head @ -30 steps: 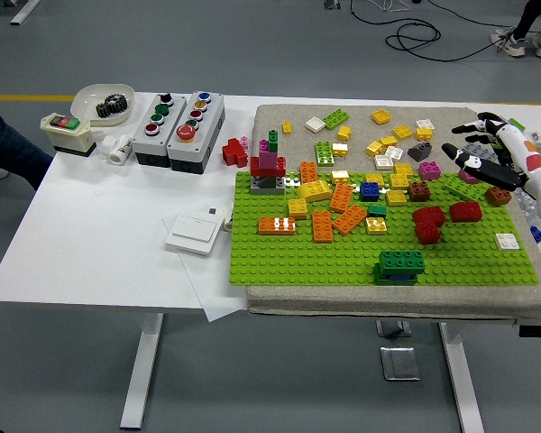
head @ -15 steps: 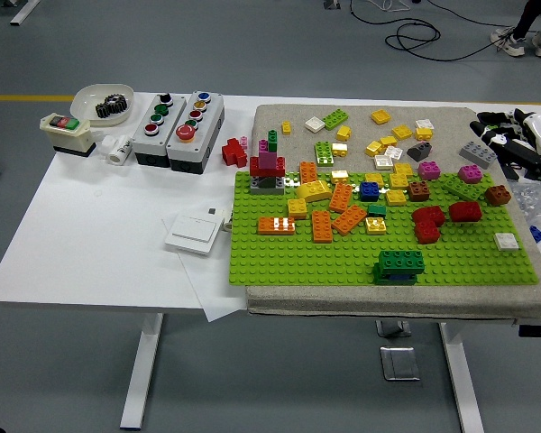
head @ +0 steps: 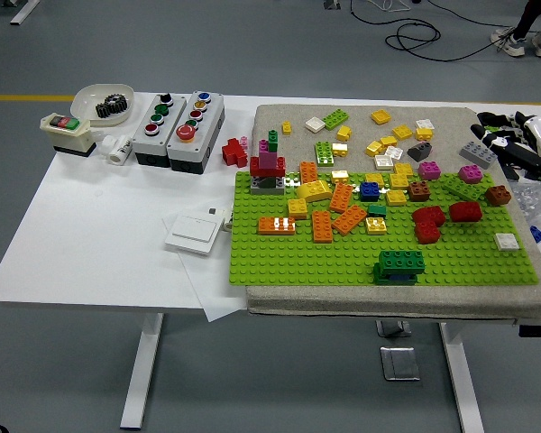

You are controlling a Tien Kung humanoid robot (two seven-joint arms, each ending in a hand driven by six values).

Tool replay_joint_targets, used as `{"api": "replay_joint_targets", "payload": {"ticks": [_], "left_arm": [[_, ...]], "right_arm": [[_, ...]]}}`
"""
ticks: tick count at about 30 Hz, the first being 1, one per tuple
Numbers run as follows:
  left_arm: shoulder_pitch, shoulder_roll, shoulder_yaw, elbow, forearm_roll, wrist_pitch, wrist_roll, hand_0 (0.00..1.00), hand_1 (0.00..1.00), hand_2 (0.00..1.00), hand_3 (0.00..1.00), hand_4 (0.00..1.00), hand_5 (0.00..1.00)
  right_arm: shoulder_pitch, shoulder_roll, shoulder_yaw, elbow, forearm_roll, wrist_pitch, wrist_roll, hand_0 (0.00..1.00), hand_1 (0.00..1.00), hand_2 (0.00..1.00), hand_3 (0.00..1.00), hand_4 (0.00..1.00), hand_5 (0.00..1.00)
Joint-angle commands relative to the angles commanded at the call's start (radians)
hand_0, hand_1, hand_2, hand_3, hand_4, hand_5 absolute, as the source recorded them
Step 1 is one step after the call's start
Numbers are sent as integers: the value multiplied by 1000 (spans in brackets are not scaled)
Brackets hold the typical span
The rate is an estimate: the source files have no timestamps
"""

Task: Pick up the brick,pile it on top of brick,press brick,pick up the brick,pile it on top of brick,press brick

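Observation:
A green baseplate (head: 343, 257) lies on a grey mat and carries many loose bricks. At its far left corner stands a stack of red, pink and green bricks (head: 269, 166) on a grey one. A dark green stack (head: 400, 263) sits near the front edge. Two red bricks (head: 430, 222) lie right of centre. My right hand (head: 508, 142) hovers at the table's far right edge, fingers relaxed and holding nothing, just right of a grey brick (head: 478, 153). My left hand is out of view.
Two button boxes (head: 178, 117), a small switch box (head: 66, 132), a white bowl with gears (head: 105, 103) and a white roller (head: 121, 149) stand at the back left. A white wall switch (head: 195, 233) lies on paper left of the baseplate.
My right hand pulled back from over the baseplate's right side to the table's right edge, then stayed still. A dark sleeve at the left edge is gone.

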Motion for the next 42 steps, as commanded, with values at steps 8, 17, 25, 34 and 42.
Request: {"api": "replay_joint_targets", "payload": {"ticks": [8, 17, 25, 34, 42], "left_arm": [[1, 2, 3, -1, -4, 2, -1, 654, 717, 729, 586, 662, 664], [-8, 1, 7, -1, -12, 3, -2, 654, 718, 729, 586, 660, 662], [-7, -3, -3, -1, 3, -3, 2, 654, 715, 727, 585, 660, 661], [-9, -3, 0, 0, -5, 0, 0, 653, 714, 727, 585, 659, 659], [-10, -4, -1, -1, -3, -1, 1, 653, 714, 727, 585, 658, 660]], "right_arm": [[-13, -8, 14, 2, -1, 2, -2, 804, 758, 784, 738, 883, 641], [1, -11, 9, -4, -2, 2, 0, 802, 758, 784, 736, 881, 638], [31, -3, -25, -36, -40, 1, 3, 790, 751, 771, 720, 877, 636], [74, 0, -64, -126, -226, 25, 27, 790, 748, 767, 713, 871, 634], [102, 17, -96, -193, -413, 68, 58, 790, 745, 766, 707, 868, 623]]}}
